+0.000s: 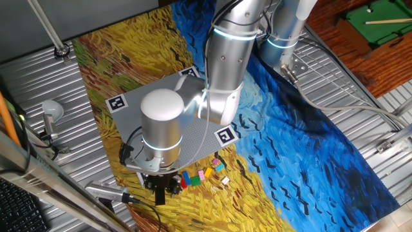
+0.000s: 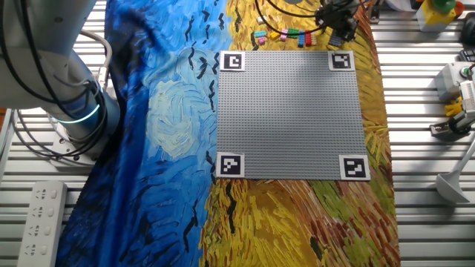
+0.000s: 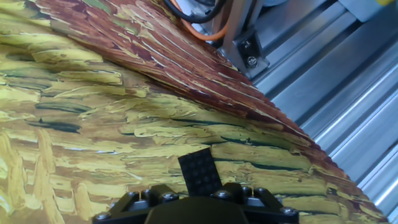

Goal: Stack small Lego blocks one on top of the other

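Covering most of the metal table [image 2: 423, 222] is a painted cloth [image 2: 156, 148], blue swirls on one half and yellow wheat strokes on the other. Its edges stop short of the table's borders on two opposite sides, leaving bare strips of ribbed metal there. A large grey studded baseplate [image 2: 291, 115] lies flat on the cloth with a black-and-white square marker at each corner; its surface carries nothing. Broad cloth lies open on the blue side and along the baseplate's far yellow side.

The arm [image 1: 225, 71] reaches over the baseplate, and its gripper [image 1: 161, 187] hangs low beyond the baseplate's edge, close to the cloth's border by the metal rails.

A row of small Lego blocks [image 1: 203, 174] lies loose on the yellow cloth just beside that baseplate edge: red, blue, green, yellow, pink and white pieces, near one another, none stacked. The gripper sits at the end of this row.

In the hand view the flat black block [image 3: 200, 171] stands out from between the gripper's housing, tilted, over the yellow cloth. The fingertips are hidden, so I cannot tell whether the jaws clamp it.
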Robot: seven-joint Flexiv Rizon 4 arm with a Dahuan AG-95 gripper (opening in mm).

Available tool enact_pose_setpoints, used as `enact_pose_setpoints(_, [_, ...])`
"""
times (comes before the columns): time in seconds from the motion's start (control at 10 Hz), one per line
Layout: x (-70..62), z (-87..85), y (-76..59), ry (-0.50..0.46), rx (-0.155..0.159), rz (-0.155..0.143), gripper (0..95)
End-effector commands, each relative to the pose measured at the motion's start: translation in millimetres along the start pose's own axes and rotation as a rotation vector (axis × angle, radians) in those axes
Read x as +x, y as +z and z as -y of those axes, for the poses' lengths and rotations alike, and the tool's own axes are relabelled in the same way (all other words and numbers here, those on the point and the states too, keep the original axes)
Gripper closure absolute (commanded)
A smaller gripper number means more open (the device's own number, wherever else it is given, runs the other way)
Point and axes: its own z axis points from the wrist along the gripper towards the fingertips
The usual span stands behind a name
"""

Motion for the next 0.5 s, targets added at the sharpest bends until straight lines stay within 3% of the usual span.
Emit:
enact_pose_setpoints(0.1, [0.1, -0.2, 1.2, -0.003, 0.003, 0.002, 38.0])
enact_pose_setpoints(0.5, [4.1, -8.8, 0.3, -0.006, 0.008, 0.007, 38.0])
